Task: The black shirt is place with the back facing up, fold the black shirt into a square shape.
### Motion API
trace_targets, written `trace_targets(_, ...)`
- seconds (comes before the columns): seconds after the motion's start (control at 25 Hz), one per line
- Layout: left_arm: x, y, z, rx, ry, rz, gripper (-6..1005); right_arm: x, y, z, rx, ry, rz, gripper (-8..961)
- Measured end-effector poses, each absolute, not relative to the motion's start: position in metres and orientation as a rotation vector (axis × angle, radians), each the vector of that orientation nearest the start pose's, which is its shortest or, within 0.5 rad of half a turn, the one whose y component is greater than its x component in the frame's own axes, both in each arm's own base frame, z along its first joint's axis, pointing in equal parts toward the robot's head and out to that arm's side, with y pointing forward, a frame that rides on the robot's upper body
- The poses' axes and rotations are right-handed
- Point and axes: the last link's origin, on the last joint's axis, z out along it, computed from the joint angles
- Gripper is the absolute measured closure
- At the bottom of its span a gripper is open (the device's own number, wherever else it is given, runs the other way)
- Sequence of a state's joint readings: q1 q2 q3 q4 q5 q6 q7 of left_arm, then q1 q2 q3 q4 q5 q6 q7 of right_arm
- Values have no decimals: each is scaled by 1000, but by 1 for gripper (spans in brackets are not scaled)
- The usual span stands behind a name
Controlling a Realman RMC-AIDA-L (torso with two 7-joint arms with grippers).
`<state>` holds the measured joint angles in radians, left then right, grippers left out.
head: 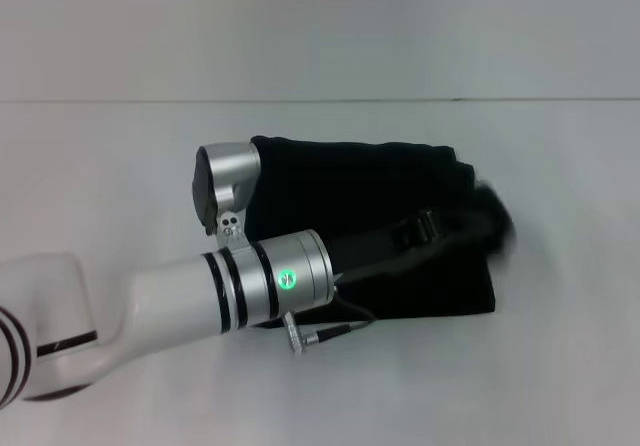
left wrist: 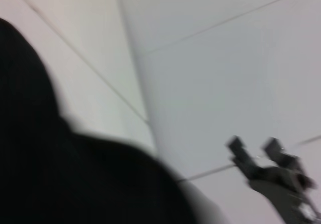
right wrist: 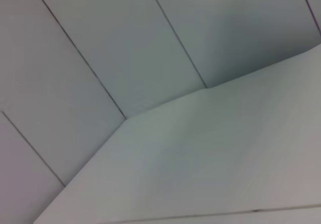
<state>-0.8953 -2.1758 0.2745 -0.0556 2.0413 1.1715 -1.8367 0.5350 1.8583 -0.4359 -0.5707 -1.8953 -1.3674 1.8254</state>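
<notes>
Left gripper (head: 492,218) sits at the three o'clock edge of the black shirt (head: 385,181), a dark smear against dark cloth, and from where I stand I cannot tell whether its fingers are apart or together, nor whether they hold any fabric. It is right at the cloth there, over or against that edge.

That shirt lies near the middle of the white table (head: 130,156), already folded into a compact, roughly rectangular block, with a softly rumpled edge at twelve o'clock and a straighter one at six. In the left wrist view the black fabric (left wrist: 75,174) fills the near corner as a rounded mound.

Reaching in from eight o'clock, the left arm (head: 200,291) crosses the shirt's nine o'clock side, white and silver, with a green light (head: 288,279) on its wrist ring and a thin cable plug (head: 322,334) hanging just beneath.

Farther off in the left wrist view, the right gripper (left wrist: 255,146) hangs above the bare tabletop, well apart from the shirt, its two fingertips (left wrist: 234,144) spread and nothing between them.

Behind the table stands a pale panelled wall (head: 320,26).
</notes>
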Motion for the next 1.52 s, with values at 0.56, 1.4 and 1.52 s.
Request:
trace_targets(0.56,-180,362,-60,-2330,-1763,-1396,436,307,383,113,-2181,1405,756,117)
trace_targets(1.4,-239,446,-41,-1963,-1483,-652,45,285,390,100,-2291,1393,735,118)
trace_targets(1.52,-234,448,-52,-1959,-1448,-594,44,283,391,98,-2300,1373,731,118)
